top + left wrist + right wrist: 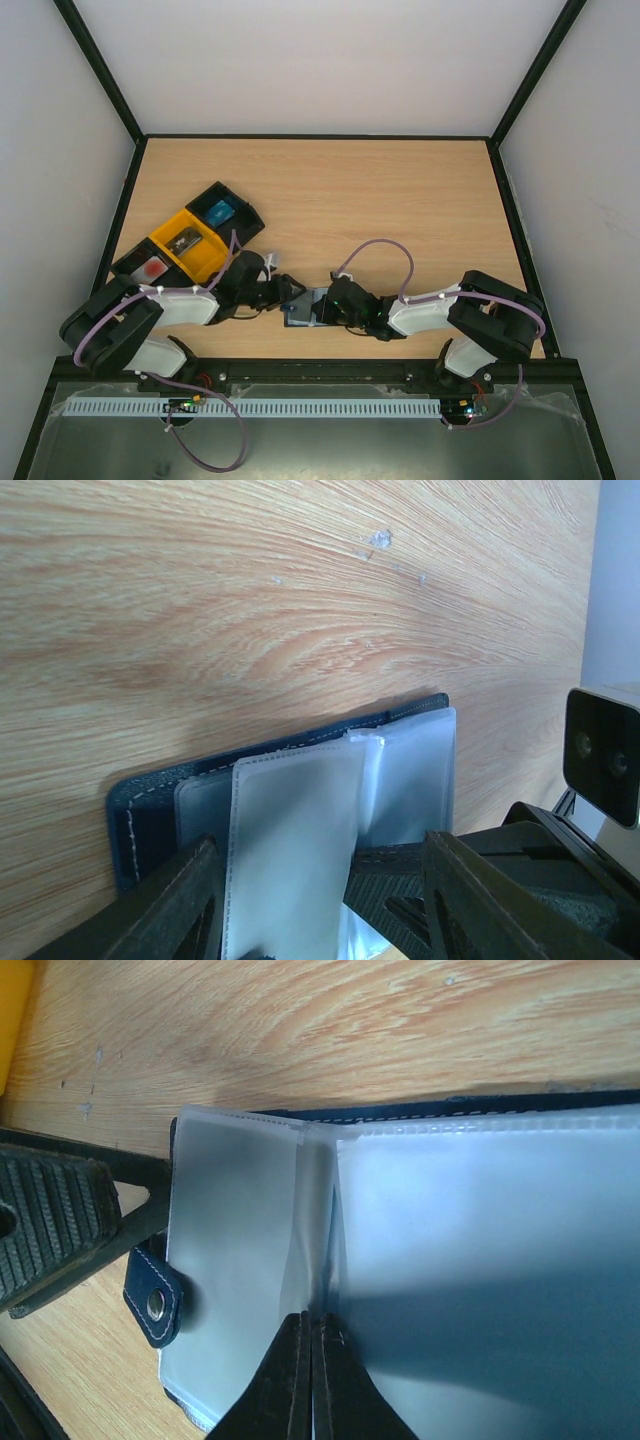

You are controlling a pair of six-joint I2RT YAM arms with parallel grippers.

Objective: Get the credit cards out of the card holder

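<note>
The dark navy card holder [303,310] lies open on the table between my two grippers, its clear sleeves [480,1250] fanned out. No card shows inside the sleeves. My left gripper [320,845] is open, its fingers either side of one raised sleeve [290,850] at the holder's [140,810] left end. My right gripper [312,1325] is shut, its tips pinching a thin sleeve edge at the fold. The snap tab [153,1298] hangs at the left. A light blue credit card [218,212] and a pinkish-red one [151,268] lie in the trays.
Three open trays stand in a diagonal row at the back left: black [236,198], yellow [205,258], black [128,262]. The yellow one holds a small grey item [185,239]. My right wrist camera [605,755] shows close to the holder. Black frame rails border the table.
</note>
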